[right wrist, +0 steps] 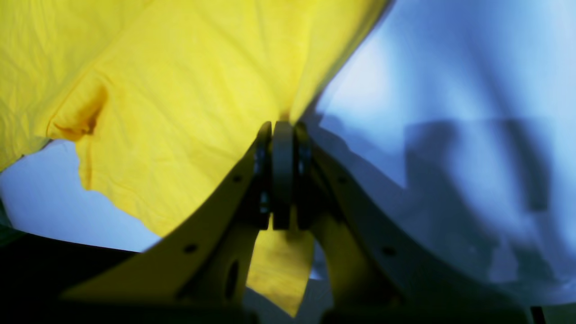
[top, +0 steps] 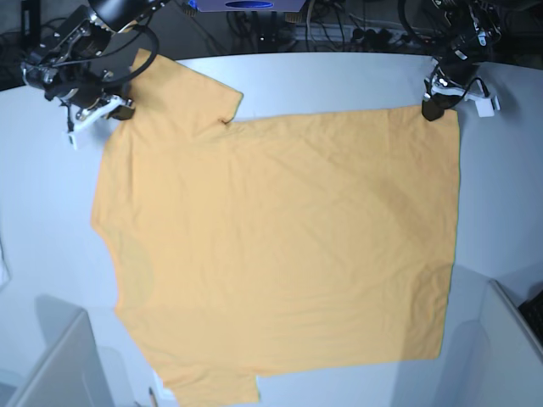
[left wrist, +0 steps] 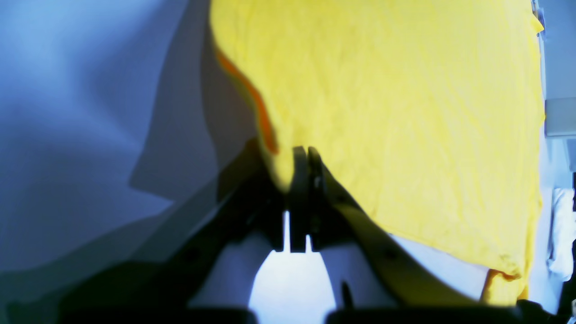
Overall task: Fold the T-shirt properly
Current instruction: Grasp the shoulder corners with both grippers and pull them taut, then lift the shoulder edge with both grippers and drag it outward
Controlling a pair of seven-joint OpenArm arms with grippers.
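Both grippers pinched the far corners of the spread T-shirt (top: 271,254).

In the base view, going left to right: the right gripper (top: 119,110) sat at the shoulder end of the orange-yellow cloth, its jaws pressed together on the fabric, with one short sleeve (top: 199,97) lying just beside them and the shirt body spreading away toward the near edge of the pale table (top: 339,76). In the right wrist view the cloth ran up out of that gripper's (right wrist: 282,130) closed tips and a strip hung below them. Farther right, the left gripper (top: 434,108) held the hem corner, jaws likewise shut on cloth; in its own wrist view the gripper (left wrist: 307,155) had the fabric fanning out from its tips.
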